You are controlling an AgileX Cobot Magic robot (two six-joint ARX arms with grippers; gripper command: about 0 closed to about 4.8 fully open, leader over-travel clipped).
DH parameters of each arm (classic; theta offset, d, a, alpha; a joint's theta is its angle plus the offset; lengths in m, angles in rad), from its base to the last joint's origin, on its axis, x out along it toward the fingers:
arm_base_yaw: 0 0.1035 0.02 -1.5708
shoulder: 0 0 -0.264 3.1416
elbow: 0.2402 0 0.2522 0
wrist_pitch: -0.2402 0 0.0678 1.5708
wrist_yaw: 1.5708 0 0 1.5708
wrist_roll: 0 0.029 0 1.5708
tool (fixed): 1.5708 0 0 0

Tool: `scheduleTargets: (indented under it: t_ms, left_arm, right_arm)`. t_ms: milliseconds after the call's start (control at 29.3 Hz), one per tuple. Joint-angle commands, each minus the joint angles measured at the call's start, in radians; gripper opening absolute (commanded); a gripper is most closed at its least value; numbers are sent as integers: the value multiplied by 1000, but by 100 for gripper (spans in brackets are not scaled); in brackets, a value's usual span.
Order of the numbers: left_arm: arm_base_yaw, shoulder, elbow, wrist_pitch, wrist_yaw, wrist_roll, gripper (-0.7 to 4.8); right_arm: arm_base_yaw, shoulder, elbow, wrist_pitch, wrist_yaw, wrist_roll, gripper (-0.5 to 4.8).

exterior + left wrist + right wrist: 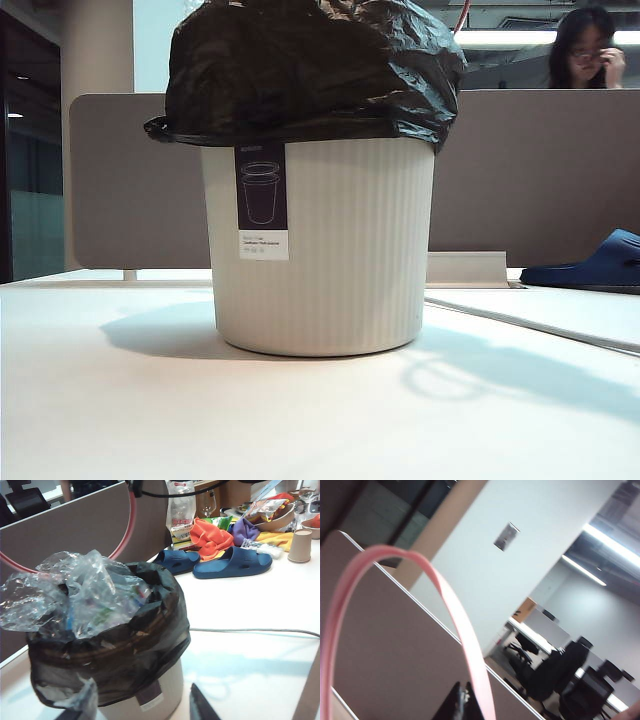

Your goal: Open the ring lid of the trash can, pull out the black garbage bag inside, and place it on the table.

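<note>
Table: bin at centre, bag bulging over its rim. Pink ring lifted off, clamped in right gripper, at 12 o'clock above bin. Left gripper raised in front of bin; opening cannot be told. Advice: pinch bag's gathered top, lift straight.

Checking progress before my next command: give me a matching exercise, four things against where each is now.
1 lid
2 bag
3 slippers
4 left tool

A on the table
B open, facing the can
C in the can, draped over its rim
D raised, pinched in the shut right tool

Pairs: 1-D, 2-C, 3-A, 4-B
</note>
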Motion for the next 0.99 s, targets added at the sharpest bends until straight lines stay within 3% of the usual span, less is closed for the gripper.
scheduleTargets:
  t_ms: [34,239,716,819,989]
  left_arm:
    - [0,0,2,7,7,-4,237]
    - [0,0,2,10,6,-3,237]
    - [0,0,2,14,5,-22,237]
    - [0,0,-2,18,5,-32,237]
    - [0,0,-28,52,5,-126,237]
  right_arm:
    - [-48,-2,4,6,-11,45,-4]
    - [-116,-2,4,4,-53,99,-4]
    - [-149,19,4,15,-53,113,-4]
    - [-149,11,4,2,-54,173,-4]
    - [-149,-19,4,-46,-89,302,-4]
